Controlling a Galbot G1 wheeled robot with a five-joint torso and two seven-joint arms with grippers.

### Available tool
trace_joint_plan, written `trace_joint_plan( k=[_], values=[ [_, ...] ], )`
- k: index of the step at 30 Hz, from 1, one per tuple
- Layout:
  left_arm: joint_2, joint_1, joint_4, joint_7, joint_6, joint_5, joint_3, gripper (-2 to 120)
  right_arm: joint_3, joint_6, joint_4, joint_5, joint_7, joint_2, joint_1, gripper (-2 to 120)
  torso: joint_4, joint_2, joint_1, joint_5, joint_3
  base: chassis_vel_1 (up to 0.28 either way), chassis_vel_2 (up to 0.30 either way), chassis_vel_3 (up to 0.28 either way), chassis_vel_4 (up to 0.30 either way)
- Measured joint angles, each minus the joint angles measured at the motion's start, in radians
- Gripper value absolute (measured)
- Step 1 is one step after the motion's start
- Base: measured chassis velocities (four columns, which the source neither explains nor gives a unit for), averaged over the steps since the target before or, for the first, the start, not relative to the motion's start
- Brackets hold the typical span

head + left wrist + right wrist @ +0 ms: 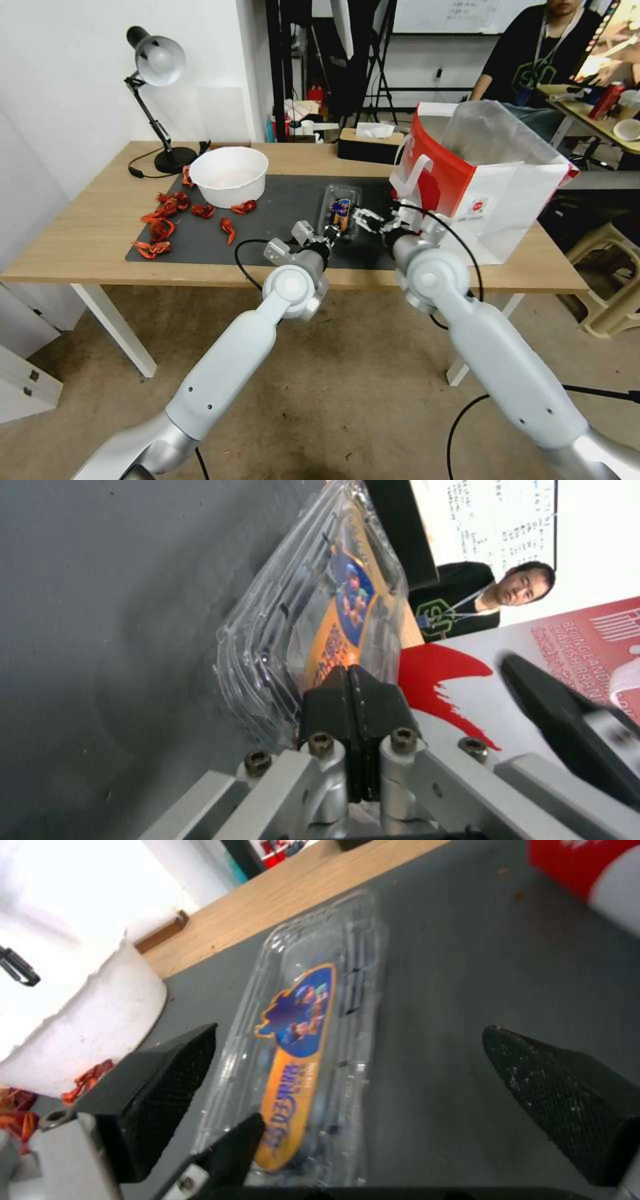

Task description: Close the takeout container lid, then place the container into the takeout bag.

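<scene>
The takeout container [341, 208] lay on the dark mat [280, 230] of the worktop [87, 233], just left of the takeout bag [480, 180]. The left gripper [348, 680] was clenched at the container's near edge, its lid [313, 1005] down. The right gripper [347, 1100] was spread wide beside it.

Probably a lab: tripods [381, 63], whiteboard [453, 15], cluttered desks [587, 110] behind.

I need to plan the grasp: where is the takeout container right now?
In the head view, the takeout container lies on the dark mat mid-table, between the white bowl on the left and the takeout bag on the right.
</scene>
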Motion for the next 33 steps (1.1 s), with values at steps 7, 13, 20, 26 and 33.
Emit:
trace_joint_plan(
  k=[7,13,20,26,33],
  values=[
    [0.006,-0.001,-0.005,0.001,-0.001,0.001,-0.002,0,-0.040,-0.011,-0.087,0.008,-0.001,0.046,0.057,85,0.0001,0.000,0.000,-0.0001,0.000,0.000,0.000,0.000,0.000],
    [0.007,-0.001,-0.005,0.002,-0.001,0.002,-0.002,0,-0.046,-0.012,-0.130,-0.005,-0.008,0.071,0.065,68,0.0001,0.000,0.000,0.0000,0.000,0.000,0.000,0.000,0.000],
    [0.008,0.002,-0.006,0.004,-0.001,0.005,-0.001,0,-0.045,-0.011,-0.159,-0.029,-0.020,0.093,0.060,41,0.0000,0.000,0.000,0.0001,0.000,0.000,0.000,0.000,0.000],
    [0.009,0.002,-0.006,0.006,-0.002,0.011,-0.001,0,-0.041,-0.010,-0.165,-0.038,-0.023,0.097,0.058,19,0.0000,0.000,0.000,0.0000,0.000,0.000,0.000,0.000,0.000],
    [0.018,0.010,-0.011,0.018,-0.007,0.051,0.000,0,-0.039,-0.009,-0.165,-0.046,-0.026,0.096,0.055,0,0.0001,0.000,0.000,0.0000,0.000,0.000,0.000,0.000,0.000]
  ],
)
